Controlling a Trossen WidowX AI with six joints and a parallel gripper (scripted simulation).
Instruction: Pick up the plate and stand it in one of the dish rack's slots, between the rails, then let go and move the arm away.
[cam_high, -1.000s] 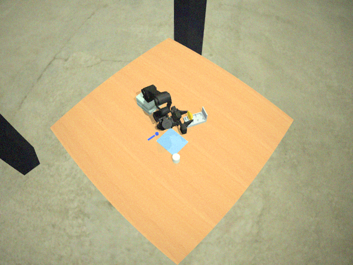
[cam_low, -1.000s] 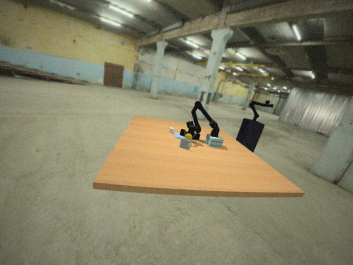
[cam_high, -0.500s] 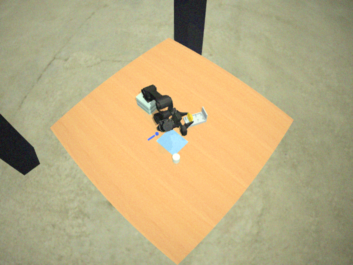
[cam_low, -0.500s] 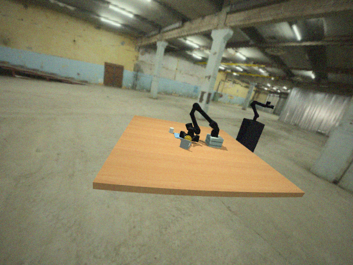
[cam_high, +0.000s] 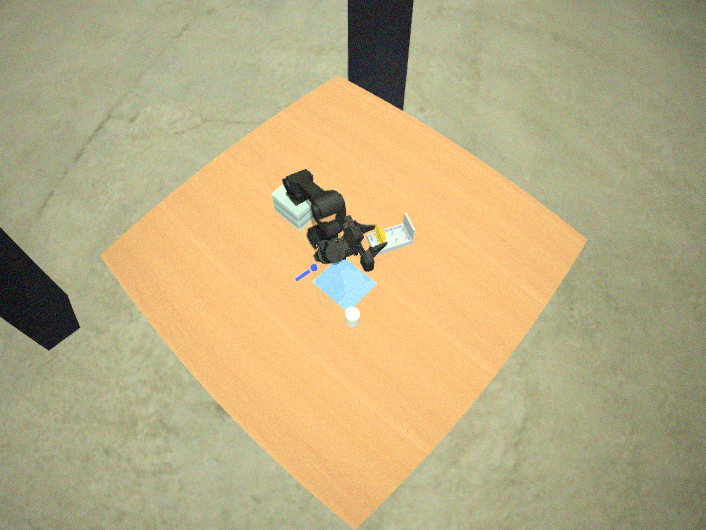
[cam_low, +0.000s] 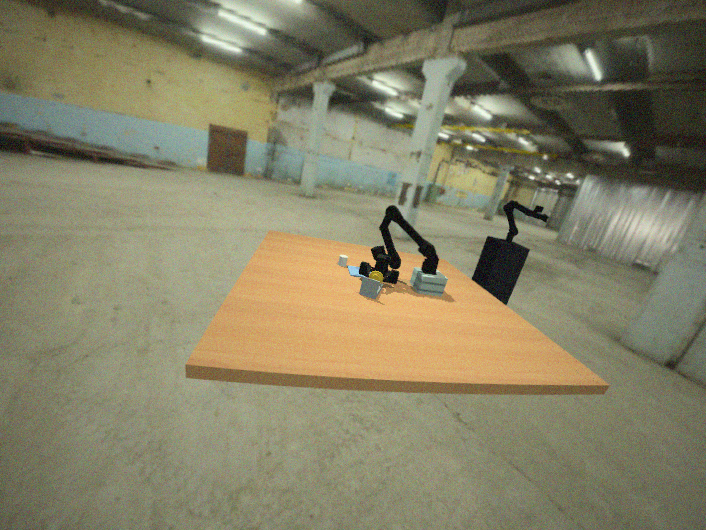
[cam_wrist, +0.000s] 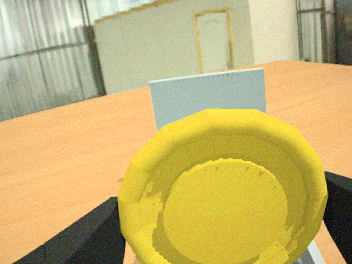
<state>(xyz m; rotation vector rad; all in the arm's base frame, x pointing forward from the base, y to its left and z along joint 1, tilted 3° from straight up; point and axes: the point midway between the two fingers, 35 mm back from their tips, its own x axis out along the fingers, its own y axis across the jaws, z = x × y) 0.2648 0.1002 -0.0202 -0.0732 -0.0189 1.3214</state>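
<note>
As the gripper (cam_high: 379, 236) (cam_low: 376, 276) (cam_wrist: 220, 198) pinches the yellow plate (cam_high: 380, 234) (cam_low: 375, 275) (cam_wrist: 225, 210), the dish rack (cam_high: 408, 226) (cam_low: 370, 287) (cam_wrist: 208, 100) lies underneath.

I can see the plate held on edge, its round face toward the wrist camera, with one dark finger at nine o'clock and the other at three. From overhead, it's over the end of the rack away from the tall end panel, which stands between two and three o'clock from it. Whether its rim touches the rack or sits down between rails, I can't tell.

Taking the top of the overhead view as twelve, I place the rest around the light-blue square (cam_high: 344, 284) (cam_low: 354, 271) on the wooden tabletop (cam_high: 399, 370) (cam_low: 370, 342) (cam_wrist: 60, 145). The rack is between one and two o'clock. A white cylinder (cam_high: 352, 317) (cam_low: 342, 260) stands near six, and a blue stick with a round end (cam_high: 303, 274) lies between nine and ten. At eleven is the pale block (cam_high: 291, 211) (cam_low: 428, 284) that carries the black arm (cam_high: 327, 203) (cam_low: 406, 228), bent high and reaching down toward the rack.
</note>
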